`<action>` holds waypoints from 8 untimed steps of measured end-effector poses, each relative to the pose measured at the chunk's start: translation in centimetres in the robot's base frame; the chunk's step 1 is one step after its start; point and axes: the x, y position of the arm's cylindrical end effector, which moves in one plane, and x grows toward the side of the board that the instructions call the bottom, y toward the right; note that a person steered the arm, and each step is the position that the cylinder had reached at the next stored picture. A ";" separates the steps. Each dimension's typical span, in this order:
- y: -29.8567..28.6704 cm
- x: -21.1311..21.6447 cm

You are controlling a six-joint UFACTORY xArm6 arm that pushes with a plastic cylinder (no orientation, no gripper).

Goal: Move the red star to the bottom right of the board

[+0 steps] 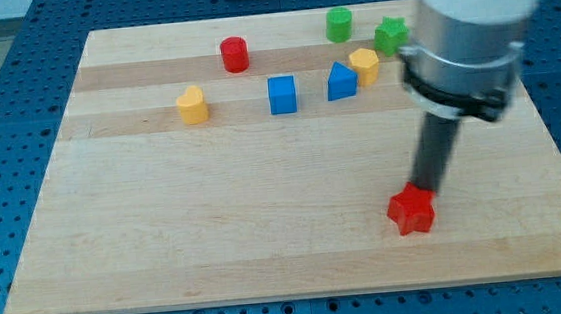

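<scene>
The red star [411, 211] lies on the wooden board [215, 222], in the lower right part, a little in from the bottom edge. My tip [426, 188] is at the star's upper right side, touching or almost touching it. The dark rod rises from there to the arm's white and grey body at the view's top right.
Along the top of the board lie a red cylinder [234, 54], a yellow block [192, 105], a blue cube [283, 95], a blue triangular block [341, 81], a yellow block [364, 65], a green cylinder [339, 24] and a green star [389, 35].
</scene>
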 end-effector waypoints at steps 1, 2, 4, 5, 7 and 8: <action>-4.9 -4.5; -7.9 -1.3; -0.3 3.1; -0.3 2.9; -0.6 -2.1; -6.6 -8.8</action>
